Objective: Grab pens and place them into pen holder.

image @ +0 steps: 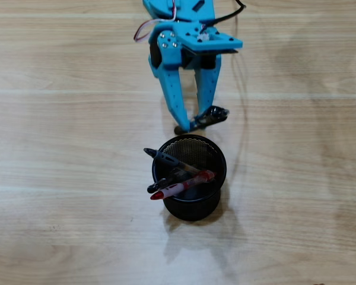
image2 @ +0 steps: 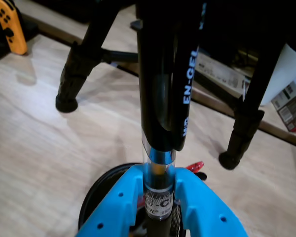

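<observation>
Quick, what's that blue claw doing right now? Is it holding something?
Gripper: closed, its fingers clamped on a black-and-clear pen, just beside the pen holder.

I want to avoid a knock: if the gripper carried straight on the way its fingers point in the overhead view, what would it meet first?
Probably the pen holder, at its near rim; height is unclear. The gripper grips a black pen.

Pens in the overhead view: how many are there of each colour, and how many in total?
Black pens: 3 (2 in the holder, 1 in the end effector)
Red pens: 1 (in the holder)
Total: 4
</observation>
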